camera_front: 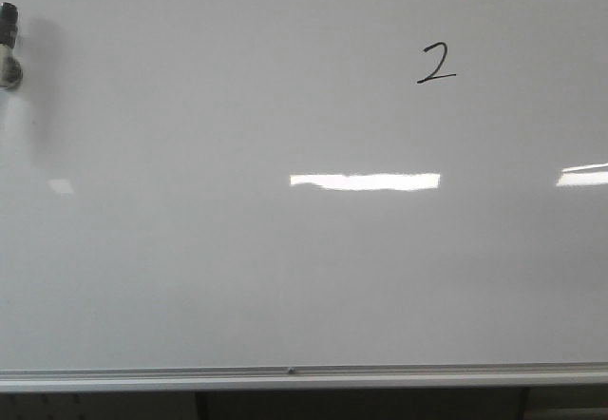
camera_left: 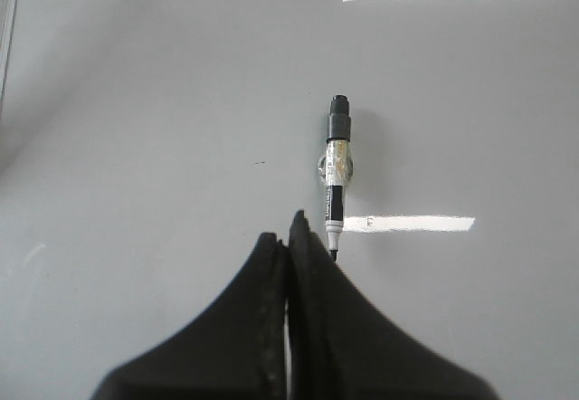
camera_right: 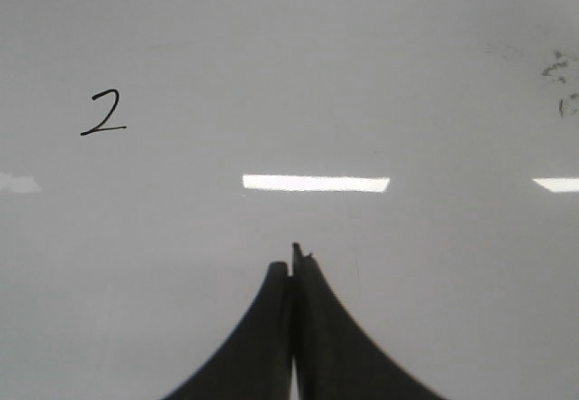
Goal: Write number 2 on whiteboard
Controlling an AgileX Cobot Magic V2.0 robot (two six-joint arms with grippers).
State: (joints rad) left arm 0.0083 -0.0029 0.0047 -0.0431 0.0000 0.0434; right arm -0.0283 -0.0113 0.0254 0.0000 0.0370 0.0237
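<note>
Whiteboard surface, large, glossy and white-grey (camera_front: pixel 190 277), fills nearly the whole front view, with a silver metal rail (camera_front: pixel 285 374) running along its lower edge. The small thin black hand-drawn number 2 (camera_front: pixel 436 64) sits on the upper part of the board, well above the rail and above a bright white rectangular light glare (camera_front: pixel 365 181). In the right wrist view the same digit (camera_right: pixel 103 114) shows off to one side of the right gripper (camera_right: pixel 291 260), well apart from it; a few faint dark smudges (camera_right: pixel 556 72) mark the board far from the digit on the other side. The right gripper's black fingers are pressed together with nothing seen between them.

A black-and-white marker pen with a dark cap end (camera_left: pixel 336 172) lies against the board in the left wrist view, its tip just beside the left gripper (camera_left: pixel 288 228). That gripper's black jaws are also closed against each other, the pen outside them. In the front view part of the marker (camera_front: pixel 9 45) shows at the board's far left edge, well apart from the digit.
</note>
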